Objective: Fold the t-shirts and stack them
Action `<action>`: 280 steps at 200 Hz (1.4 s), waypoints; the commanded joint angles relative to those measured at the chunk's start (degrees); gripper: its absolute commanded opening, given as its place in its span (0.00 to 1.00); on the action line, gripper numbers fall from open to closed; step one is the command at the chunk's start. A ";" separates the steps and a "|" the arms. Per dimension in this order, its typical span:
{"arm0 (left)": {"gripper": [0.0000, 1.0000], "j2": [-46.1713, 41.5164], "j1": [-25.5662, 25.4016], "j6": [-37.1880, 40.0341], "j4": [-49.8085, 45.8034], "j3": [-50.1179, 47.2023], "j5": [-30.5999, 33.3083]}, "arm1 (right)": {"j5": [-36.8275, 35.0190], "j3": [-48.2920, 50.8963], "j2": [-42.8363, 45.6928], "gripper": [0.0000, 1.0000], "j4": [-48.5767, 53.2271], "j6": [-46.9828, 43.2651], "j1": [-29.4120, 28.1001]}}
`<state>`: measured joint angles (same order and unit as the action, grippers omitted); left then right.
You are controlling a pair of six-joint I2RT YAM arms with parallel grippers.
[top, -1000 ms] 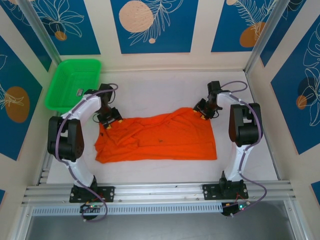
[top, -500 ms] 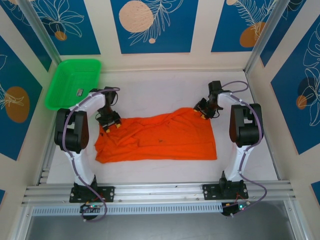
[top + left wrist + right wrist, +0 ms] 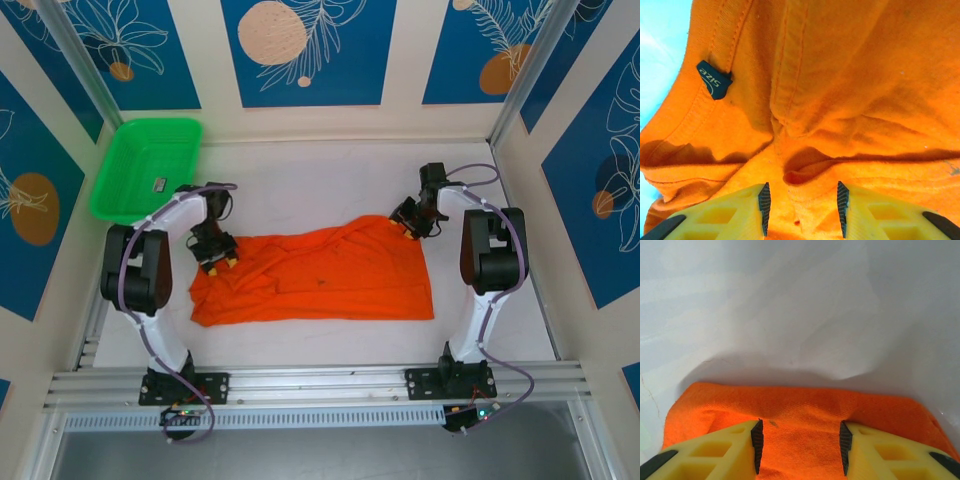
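The left gripper [image 3: 220, 258] has slid nearer along the shirt [image 3: 320, 275], which lies spread on the table [image 3: 300, 170]. Its jaws are narrower than before and straddle a fold by the neck label [image 3: 714, 80] without pinching it. The right gripper [image 3: 411, 222] hasn't budged, half-open astride the shirt's far right corner.

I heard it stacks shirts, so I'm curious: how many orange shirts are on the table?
1. The orange t-shirt lies rumpled in the middle of the table. Another could hide beneath it; I cannot tell.
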<state>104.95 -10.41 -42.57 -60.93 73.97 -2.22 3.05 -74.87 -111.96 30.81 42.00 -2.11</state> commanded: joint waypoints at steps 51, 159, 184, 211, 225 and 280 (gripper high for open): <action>0.34 0.36 -0.24 -1.47 1.69 -3.22 -3.94 | 1.65 -0.20 1.04 0.47 0.43 0.28 0.24; 0.00 -0.85 -1.13 1.81 1.94 -1.20 -1.68 | 1.10 -0.80 2.39 0.46 1.23 0.02 1.22; 0.00 -3.85 -3.37 5.01 4.76 0.58 -0.66 | 1.51 -1.58 2.74 0.45 1.43 -1.60 2.39; 0.00 -8.11 -6.88 8.89 8.67 1.14 1.90 | 0.88 -3.22 1.91 0.45 2.31 -4.02 3.64; 0.00 -11.03 -8.61 11.24 11.60 -0.51 3.04 | 0.69 -4.27 1.29 0.46 2.80 -4.99 3.95; 0.00 -23.83 -11.65 18.43 18.92 -13.39 6.49 | 1.98 -14.04 -3.09 0.49 6.55 -11.32 -1.67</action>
<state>84.31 -21.69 -28.34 -43.83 65.67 0.86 3.27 -83.05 -112.36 34.09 35.79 0.30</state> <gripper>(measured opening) 0.041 0.493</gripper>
